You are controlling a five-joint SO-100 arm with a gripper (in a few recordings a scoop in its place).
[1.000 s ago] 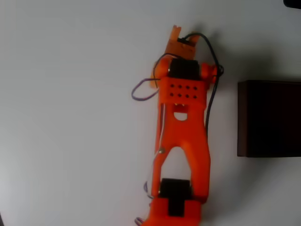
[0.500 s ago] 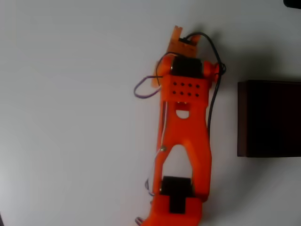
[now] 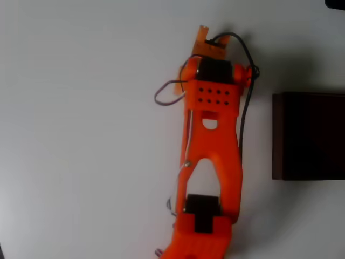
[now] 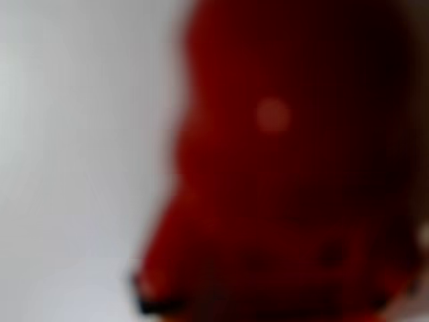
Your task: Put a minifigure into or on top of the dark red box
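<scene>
Seen from overhead, my orange arm reaches up the middle of the white table, and my gripper [image 3: 207, 43] is at its far end, pointing down. The wrist body covers the fingers, so their gap is hidden. In the wrist view a large, blurred red shape, my own gripper's body, sits very close to the lens against the pale table. I cannot tell whether the fingers touch the minifigure. The dark red box [image 3: 308, 135] stands at the right edge, well to the right of the gripper and a little nearer the arm's base.
A black cable [image 3: 245, 81] and a thin purple wire loop [image 3: 164, 93] hang off the wrist. The white table [image 3: 81, 135] stretches bare to the left of the arm. A dark object [image 3: 335, 3] cuts the top right corner.
The arm has stretched a little further up the overhead picture, carrying the gripper slightly away from its base. The box has not moved.
</scene>
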